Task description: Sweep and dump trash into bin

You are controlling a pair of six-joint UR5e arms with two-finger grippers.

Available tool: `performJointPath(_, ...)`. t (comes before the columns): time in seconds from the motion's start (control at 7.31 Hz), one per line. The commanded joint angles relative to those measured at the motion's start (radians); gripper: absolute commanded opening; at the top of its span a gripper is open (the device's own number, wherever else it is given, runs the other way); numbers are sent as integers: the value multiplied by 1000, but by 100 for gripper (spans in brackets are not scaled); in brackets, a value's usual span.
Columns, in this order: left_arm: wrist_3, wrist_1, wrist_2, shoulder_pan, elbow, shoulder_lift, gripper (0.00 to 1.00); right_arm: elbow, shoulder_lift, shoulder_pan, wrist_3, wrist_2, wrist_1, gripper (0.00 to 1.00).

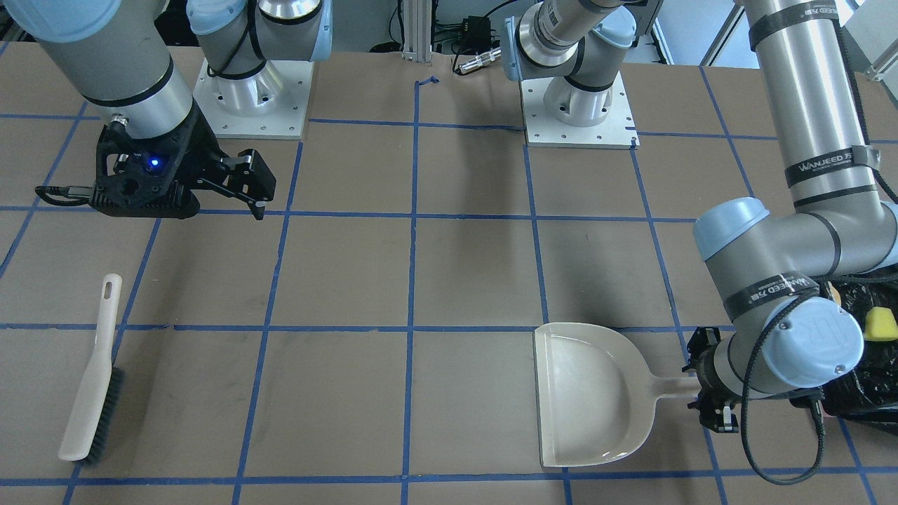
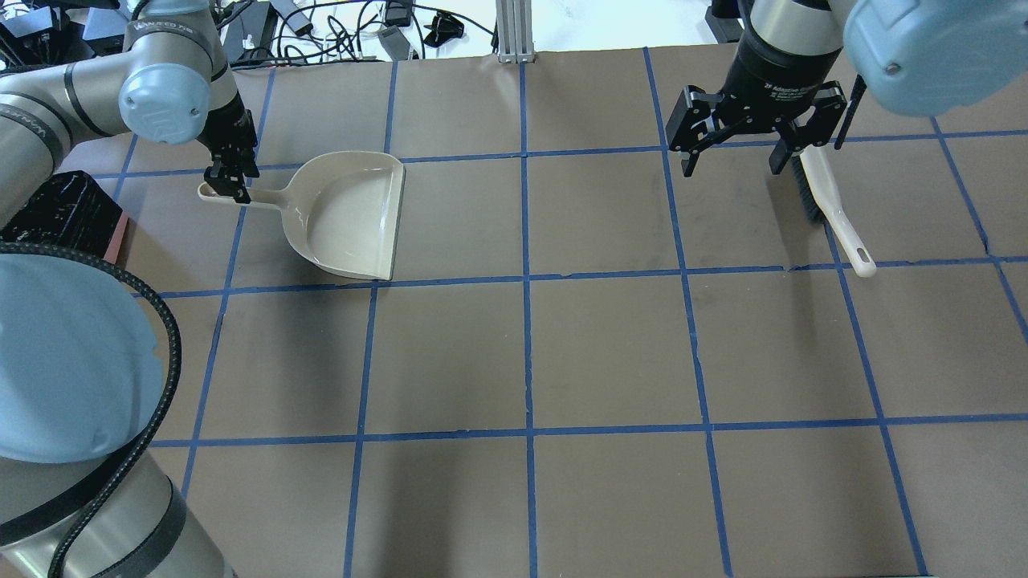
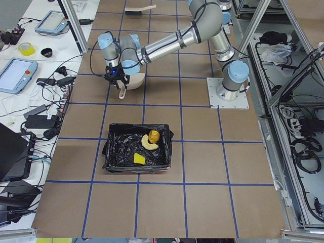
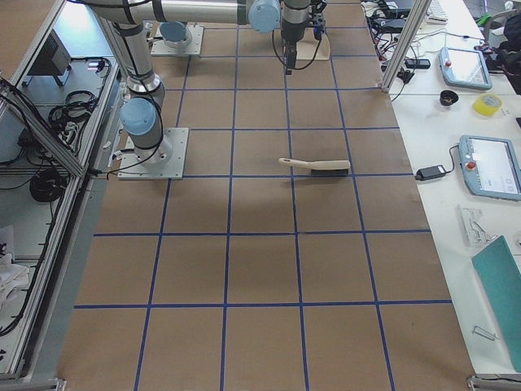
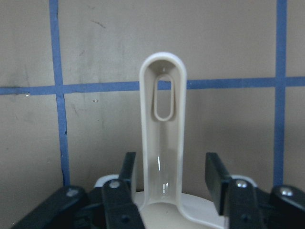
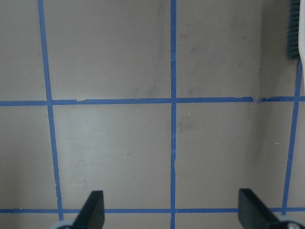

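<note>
The left pincer point(image 5: 171, 162) stood part open astride the handle point(image 5: 162, 119) of the beige dustpan point(image 2: 349, 217). One finger was on each side, and a gap showed at least on one side, so it had no firm hold. The pan lay flat on the brown desk point(image 2: 522, 353) with its wide mouth turned to the right.

Further left, at the desk's edge, sat the bin point(image 3: 112, 152), a pink box lined with a crinkled black bag. All three bits of trash lay inside it: the yellow-orange potato-like lump point(image 3: 154, 135) touching the golden croissant-like piece point(image 3: 147, 143), and the green-and-yellow sponge piece point(image 3: 138, 159) a little apart from them.

The right pincer point(image 2: 732, 167) hung wide open and empty above the far right of the desk. Just beside it lay the beige hand brush point(image 2: 839, 225), bristles dark, on the desk.

A black band point(image 1: 828, 167) on the left arm read "WANJEED".
</note>
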Motion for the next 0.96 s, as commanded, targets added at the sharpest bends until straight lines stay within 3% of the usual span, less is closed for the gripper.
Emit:
performJointPath(0.0, 1, 37, 37, 0, 11, 27, 83, 0, 0, 0, 3, 4, -1, 100)
performJointPath(0.14, -4, 48, 88, 0, 9, 41, 96, 0, 0, 0, 3, 7, -1, 100)
performJointPath(0.27, -7, 56, 110, 2, 11, 59, 100, 0, 0, 0, 3, 7, -1, 100)
performJointPath(0.55, -9, 56, 96, 2, 12, 90, 100, 0, 0, 0, 3, 7, -1, 100)
performJointPath(0.82, 127, 56, 37, 0, 14, 128, 100, 0, -2, 0, 5, 9, -1, 100)
